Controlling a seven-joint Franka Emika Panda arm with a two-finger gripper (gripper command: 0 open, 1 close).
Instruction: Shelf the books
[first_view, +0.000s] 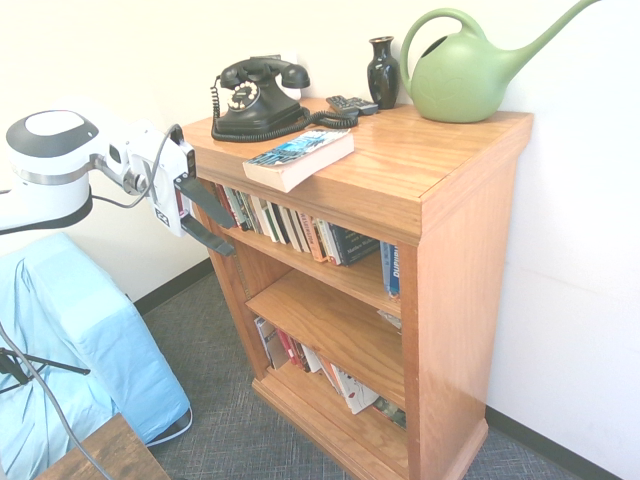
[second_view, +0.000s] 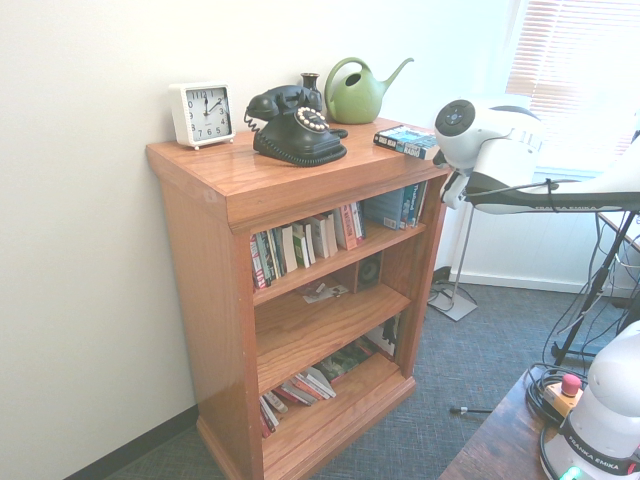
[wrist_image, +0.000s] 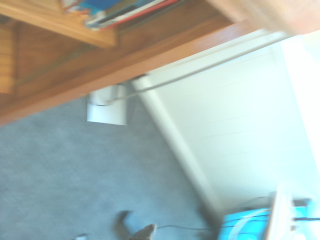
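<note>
First exterior view: your gripper has fingers apart, nothing between them; paperback lies flat on top of the bookcase, unshelved. Second exterior view: same book, front edge; grasp and shelving remain. Wrist view: blurred, paperback not visible.

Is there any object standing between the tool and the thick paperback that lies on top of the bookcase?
Nothing visible stands between the open tool and the paperback. The tool is lower, beside the bookcase, so its overhanging top edge could be in the way unless the tool rises first.
</note>
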